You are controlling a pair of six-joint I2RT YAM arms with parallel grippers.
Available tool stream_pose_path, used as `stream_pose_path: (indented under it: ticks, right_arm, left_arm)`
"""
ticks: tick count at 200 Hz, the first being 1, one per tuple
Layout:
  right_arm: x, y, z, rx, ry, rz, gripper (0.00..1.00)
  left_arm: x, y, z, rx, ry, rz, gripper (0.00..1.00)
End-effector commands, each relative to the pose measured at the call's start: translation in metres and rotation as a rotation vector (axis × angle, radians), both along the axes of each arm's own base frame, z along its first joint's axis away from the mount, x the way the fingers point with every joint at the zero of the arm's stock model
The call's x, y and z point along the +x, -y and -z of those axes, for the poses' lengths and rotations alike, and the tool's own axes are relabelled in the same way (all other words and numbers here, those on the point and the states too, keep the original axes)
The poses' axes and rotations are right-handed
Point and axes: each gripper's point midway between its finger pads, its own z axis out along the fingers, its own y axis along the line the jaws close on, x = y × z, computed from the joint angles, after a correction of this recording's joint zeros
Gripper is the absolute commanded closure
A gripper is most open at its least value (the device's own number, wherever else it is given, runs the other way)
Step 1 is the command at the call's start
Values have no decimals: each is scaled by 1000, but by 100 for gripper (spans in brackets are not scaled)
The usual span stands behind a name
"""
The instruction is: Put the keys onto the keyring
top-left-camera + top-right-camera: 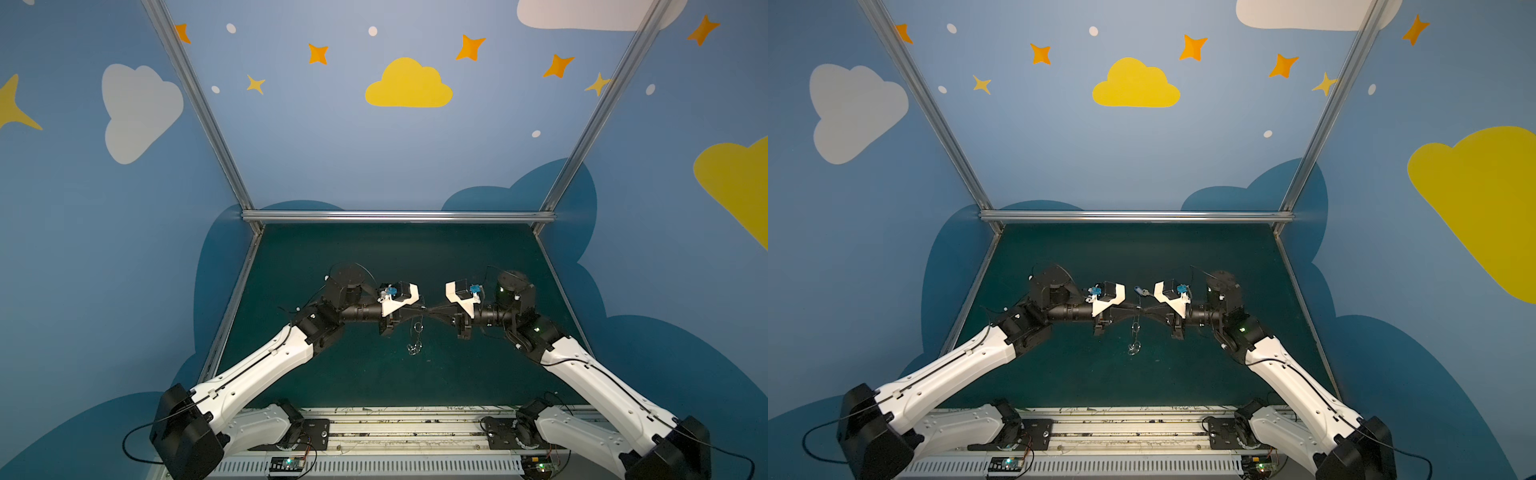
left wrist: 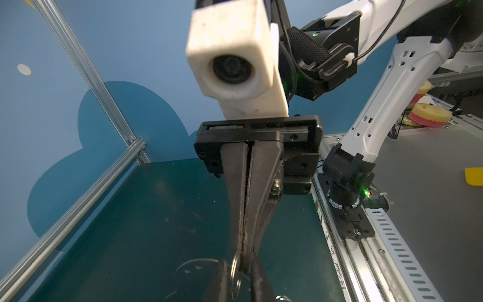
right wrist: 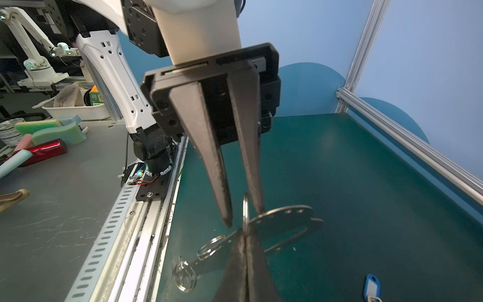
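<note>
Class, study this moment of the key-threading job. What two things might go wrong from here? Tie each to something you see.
1. The right gripper pinches the keyring by one thin split ring only, and the left gripper stands open, so it may swing or slip free.
2. The blue key lies on the mat, apart from both grippers; fetching it could jolt the ring out of line.
</note>
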Motion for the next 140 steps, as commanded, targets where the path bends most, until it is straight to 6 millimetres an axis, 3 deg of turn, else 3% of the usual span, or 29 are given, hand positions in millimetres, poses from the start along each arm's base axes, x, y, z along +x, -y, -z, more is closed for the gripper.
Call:
stream_pose_path:
  ticks: [1, 21, 61, 71, 79, 140]
  right_arm:
    - [2, 1, -5, 17, 80, 23, 100]
    - [9, 3, 1, 5, 134, 64, 100]
    - [22, 9, 9, -23, 305, 146, 100]
    - [22, 9, 8, -35, 361, 145, 100]
    - [22, 10, 21, -60, 369, 144, 100]
    - [17, 14, 19, -44, 624, 153, 100]
  left_arm:
    - [6, -4, -4, 4, 6, -52, 57]
    - [11, -14, -7, -3, 28, -110, 51]
    - [10, -29, 5, 47, 19, -158, 53]
    - [8, -30, 7, 54, 15, -157, 54]
    - [8, -30, 10, 62, 13, -157, 55]
    - [9, -25, 21, 103, 17, -153, 61]
